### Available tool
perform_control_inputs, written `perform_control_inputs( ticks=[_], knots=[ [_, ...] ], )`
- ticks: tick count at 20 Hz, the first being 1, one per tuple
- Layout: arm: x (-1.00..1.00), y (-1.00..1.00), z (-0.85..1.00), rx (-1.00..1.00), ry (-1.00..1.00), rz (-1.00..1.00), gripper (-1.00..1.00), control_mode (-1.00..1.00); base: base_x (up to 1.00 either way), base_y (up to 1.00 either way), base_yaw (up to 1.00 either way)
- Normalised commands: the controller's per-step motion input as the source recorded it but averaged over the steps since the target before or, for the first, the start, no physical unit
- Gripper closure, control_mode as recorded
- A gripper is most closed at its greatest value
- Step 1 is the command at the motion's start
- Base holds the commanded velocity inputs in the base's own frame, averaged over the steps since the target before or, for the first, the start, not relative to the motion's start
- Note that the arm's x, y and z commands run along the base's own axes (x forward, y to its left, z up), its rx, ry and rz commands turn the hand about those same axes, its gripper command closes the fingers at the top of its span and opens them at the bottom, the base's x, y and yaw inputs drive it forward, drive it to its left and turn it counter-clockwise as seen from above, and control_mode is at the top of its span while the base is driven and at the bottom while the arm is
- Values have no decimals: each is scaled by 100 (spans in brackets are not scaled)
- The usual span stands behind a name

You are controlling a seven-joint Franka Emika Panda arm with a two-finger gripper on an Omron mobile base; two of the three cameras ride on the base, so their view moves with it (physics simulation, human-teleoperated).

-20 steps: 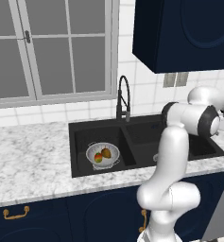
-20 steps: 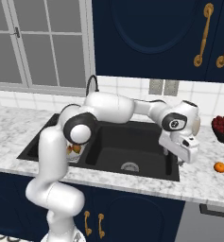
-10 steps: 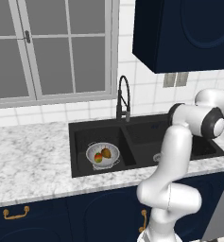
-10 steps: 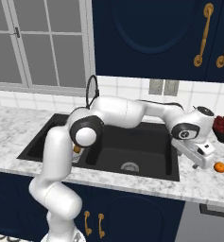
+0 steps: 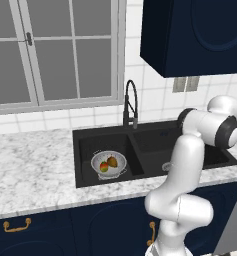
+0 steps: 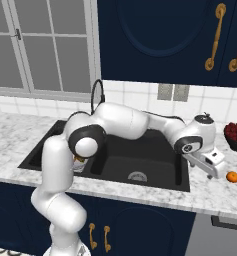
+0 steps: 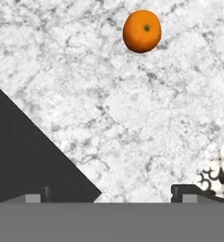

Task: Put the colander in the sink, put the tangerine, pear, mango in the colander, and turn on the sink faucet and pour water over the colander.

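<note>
The gripper [image 6: 216, 169] hangs over the marble counter [image 6: 210, 192] past the right end of the sink [image 6: 155, 162], its jaws spread wide with nothing between them. In the hand view the two dark fingertips [image 7: 186, 193] stand well apart at the bottom, the left one over the dark sink corner and the right one by the counter's front edge.

The tangerine [image 6: 232, 176] lies on the counter just beyond the gripper, close to it but not touching; in the hand view it sits ahead of the fingers, toward the top, a plain orange ball [image 7: 141, 31] with a small dark dimple. A dark corner of the sink [image 7: 28, 156] cuts in on the left of that view.

Further back from the hand, near the wall, a dark bowl of red fruit [image 6: 236, 135] stands on the counter.

Well away from the hand, along the arm, the colander [image 5: 108, 163] rests in the left basin, with the mango [image 5: 104, 167] and the pear [image 5: 112, 161] inside it, side by side. The black gooseneck sink faucet [image 5: 130, 104] rises behind the divider between the two basins
</note>
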Motion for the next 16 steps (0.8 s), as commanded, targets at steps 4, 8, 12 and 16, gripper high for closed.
perform_control_inputs(
  ticks=[4, 8, 12, 16],
  knots=[
    [8, -13, 0, 0, 2, 0, -100, -100, 0, 0, 0],
    [9, -33, 0, 0, 0, 0, -100, -100, 0, 0, 0],
    [15, -71, -1, 0, 0, 0, -100, -100, 0, 0, 0],
    [31, -61, -4, 0, 0, 0, -100, -100, 0, 0, 0]
  ],
)
